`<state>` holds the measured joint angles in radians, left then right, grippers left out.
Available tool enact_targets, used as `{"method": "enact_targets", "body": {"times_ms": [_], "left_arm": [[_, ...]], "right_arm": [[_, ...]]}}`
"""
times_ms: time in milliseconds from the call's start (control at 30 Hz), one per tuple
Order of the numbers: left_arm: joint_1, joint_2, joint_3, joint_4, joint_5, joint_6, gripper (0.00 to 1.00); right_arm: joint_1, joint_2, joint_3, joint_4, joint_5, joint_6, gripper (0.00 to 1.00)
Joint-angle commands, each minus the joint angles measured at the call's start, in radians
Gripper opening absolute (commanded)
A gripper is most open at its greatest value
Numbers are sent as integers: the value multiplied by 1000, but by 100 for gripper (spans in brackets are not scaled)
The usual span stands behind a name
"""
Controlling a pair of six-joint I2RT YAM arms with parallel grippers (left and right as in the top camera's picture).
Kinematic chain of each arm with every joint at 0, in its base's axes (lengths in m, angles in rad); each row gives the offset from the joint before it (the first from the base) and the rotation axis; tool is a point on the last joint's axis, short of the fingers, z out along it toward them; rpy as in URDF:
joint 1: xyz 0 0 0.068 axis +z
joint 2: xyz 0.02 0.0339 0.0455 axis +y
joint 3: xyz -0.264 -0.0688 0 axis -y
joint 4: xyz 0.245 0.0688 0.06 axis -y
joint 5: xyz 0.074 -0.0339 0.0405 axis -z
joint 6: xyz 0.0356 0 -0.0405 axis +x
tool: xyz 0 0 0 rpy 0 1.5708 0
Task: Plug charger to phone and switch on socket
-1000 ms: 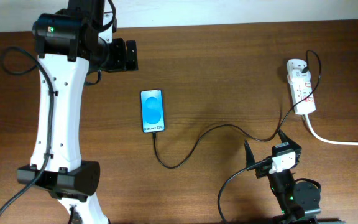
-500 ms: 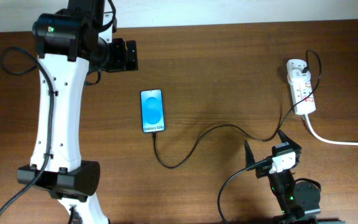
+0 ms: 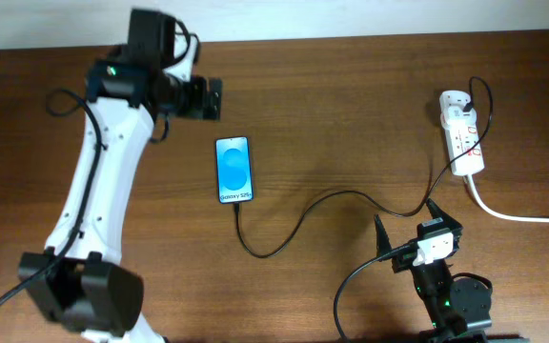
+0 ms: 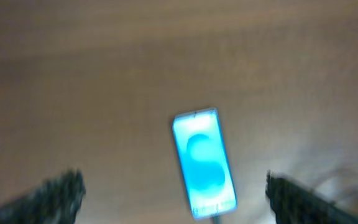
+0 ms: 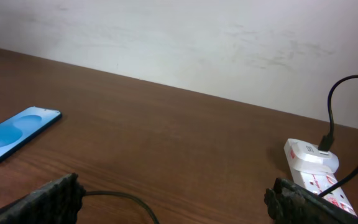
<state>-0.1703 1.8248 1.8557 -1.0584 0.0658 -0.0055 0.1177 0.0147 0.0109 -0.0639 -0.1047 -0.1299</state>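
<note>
Two grippers released, jaws wide, nothing held. Up top, left gripper (image 3: 215, 99) hovers just beyond phone (image 3: 234, 170) top edge; right gripper (image 3: 408, 227) sits low, well apart from socket (image 3: 462, 133). Charger (image 3: 360, 191) runs from socket to phone's lower end; plug looks seated, too small to be sure. Step in hand, likely: work at phone. Next: left arm comes down toward phone, right gripper stays put.

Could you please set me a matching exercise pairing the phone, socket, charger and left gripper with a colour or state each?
Things:
1. phone
2. socket
3. charger
4. left gripper

Colour or state:
a. black, lying in a curve
b. open
c. white
d. blue, lit

Pairs: 1-d, 2-c, 3-a, 4-b
</note>
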Motion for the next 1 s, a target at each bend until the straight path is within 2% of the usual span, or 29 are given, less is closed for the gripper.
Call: {"method": "enact_targets", "body": {"times_ms": [0, 500, 633, 733, 867, 967], "left_arm": [[-3, -168, -275, 185, 76, 113, 99], [14, -682, -1096, 906, 69, 142, 99], [14, -867, -1367, 1163, 127, 259, 99], [14, -981, -1531, 1312, 137, 296, 100], [14, -1152, -1717, 1460, 136, 343, 100], [14, -1273, -1784, 1470, 128, 376, 99]], "right_arm": [[-2, -11, -5, -6, 5, 6, 98], [-2, -11, -5, -6, 5, 6, 98], [-2, -11, -5, -6, 5, 6, 98], [-2, -11, -5, -6, 5, 6, 98], [-2, -11, -5, -6, 5, 6, 98], [-2, -11, -5, -6, 5, 7, 98]]}}
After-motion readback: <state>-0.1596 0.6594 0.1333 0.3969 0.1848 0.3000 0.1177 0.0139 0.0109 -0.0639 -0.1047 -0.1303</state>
